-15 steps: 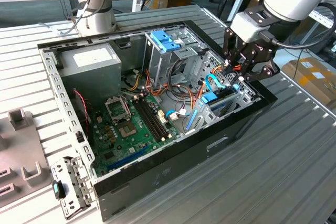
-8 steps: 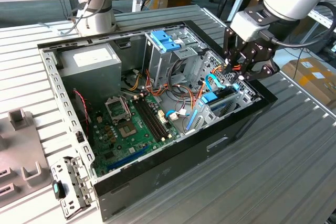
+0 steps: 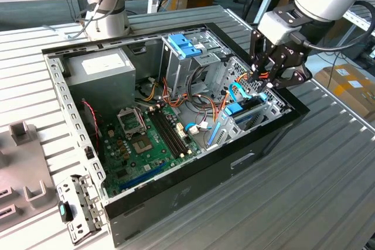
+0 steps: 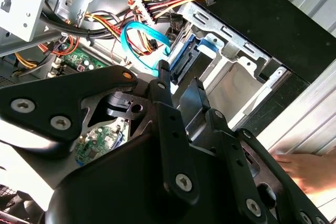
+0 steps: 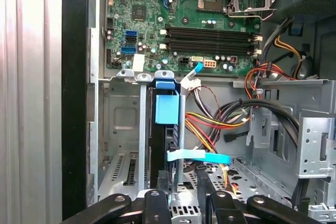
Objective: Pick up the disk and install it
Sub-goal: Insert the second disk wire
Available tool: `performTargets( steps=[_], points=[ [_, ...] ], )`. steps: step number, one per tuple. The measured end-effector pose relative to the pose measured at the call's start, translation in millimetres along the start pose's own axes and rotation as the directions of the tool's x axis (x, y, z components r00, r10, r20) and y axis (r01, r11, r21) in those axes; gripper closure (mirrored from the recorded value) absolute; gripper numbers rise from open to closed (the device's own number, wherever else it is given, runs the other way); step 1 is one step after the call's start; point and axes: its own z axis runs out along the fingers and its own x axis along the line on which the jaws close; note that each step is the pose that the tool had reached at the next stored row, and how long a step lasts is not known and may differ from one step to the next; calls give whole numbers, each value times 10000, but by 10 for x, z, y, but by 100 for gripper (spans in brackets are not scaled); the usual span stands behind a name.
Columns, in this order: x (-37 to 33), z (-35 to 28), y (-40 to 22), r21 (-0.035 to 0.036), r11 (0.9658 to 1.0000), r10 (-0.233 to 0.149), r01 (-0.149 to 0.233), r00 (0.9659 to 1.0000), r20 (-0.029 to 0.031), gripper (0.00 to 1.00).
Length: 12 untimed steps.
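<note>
Just beneath the gripper (image 3: 270,77), the disk (image 5: 160,150) stands on edge in a slot of the drive cage (image 5: 121,129), blue rail tab up. The jaws stand spread with a gap, pinching nothing I can make out. Step judged: install, disk slotted, final seating or release. Any further push calls for a straight line along the slot. Light-blue data cable (image 5: 199,156) and yellow-orange power wires (image 5: 202,129) crowd beside the gripper. Motherboard (image 5: 210,30) lies beyond it; a person's hand (image 4: 304,169) rests outside the case.
</note>
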Motion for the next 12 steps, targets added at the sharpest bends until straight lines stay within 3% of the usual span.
performTargets(
  steps=[4, 6, 12],
  points=[
    [-6, 1, -12, 0, 10000, 0, 0, 10000, -1, 64],
    [-11, 3, -47, -1, 10000, 0, 0, 10000, -1, 64],
    [-11, 3, -48, 0, 10000, 0, 0, 10000, 0, 64]
  ],
)
